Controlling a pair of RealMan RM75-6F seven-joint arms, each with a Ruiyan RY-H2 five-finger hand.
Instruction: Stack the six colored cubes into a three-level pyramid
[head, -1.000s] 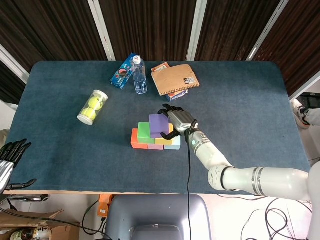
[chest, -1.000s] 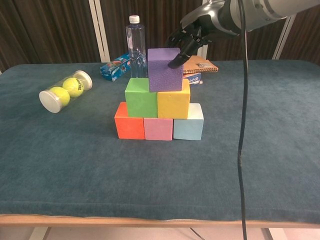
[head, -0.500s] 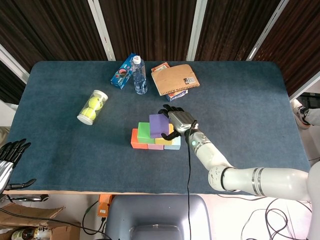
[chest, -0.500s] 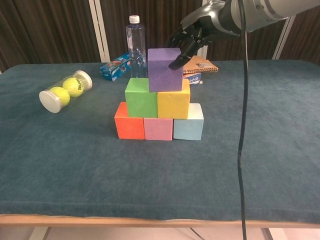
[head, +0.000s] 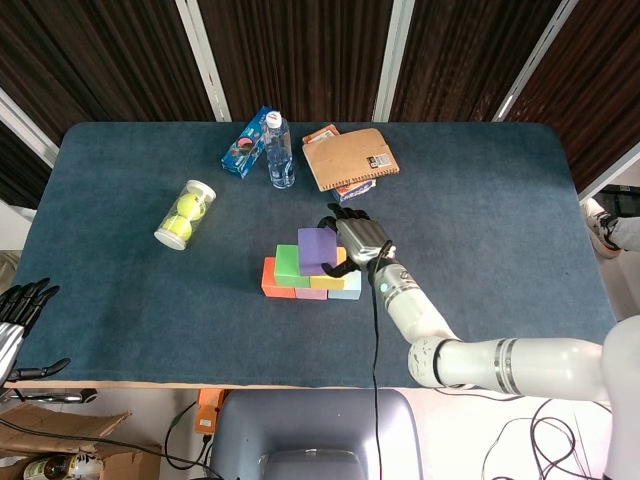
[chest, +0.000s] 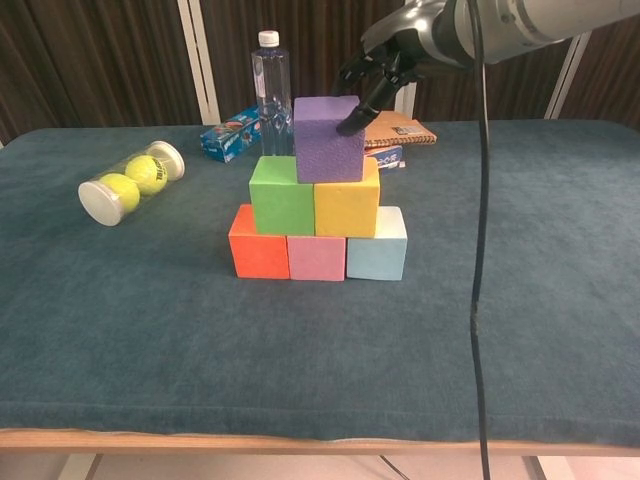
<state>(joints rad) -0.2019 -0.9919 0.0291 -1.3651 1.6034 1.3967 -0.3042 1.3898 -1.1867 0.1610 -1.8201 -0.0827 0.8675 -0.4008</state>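
The purple cube (chest: 328, 140) (head: 318, 250) sits on top, resting across the green cube (chest: 282, 195) (head: 288, 264) and the yellow cube (chest: 347, 208). Below them the orange cube (chest: 258, 254), the pink cube (chest: 316, 257) and the light blue cube (chest: 377, 256) form the bottom row. My right hand (chest: 385, 70) (head: 362, 240) holds the purple cube from its right side, with one dark fingertip on the upper right edge and the other fingers reaching behind it. My left hand (head: 20, 310) hangs off the table's near left corner, fingers apart and empty.
A clear tube of tennis balls (chest: 130, 183) lies to the left of the stack. Behind it stand a water bottle (chest: 272, 90), a blue box (chest: 230, 135) and a brown notebook (chest: 400, 130). A black cable (chest: 480, 250) hangs from the right arm.
The purple cube has shifted very slightly to the left on the second level. My right hand has stayed on it, with the arm at the same height. The left hand is still.
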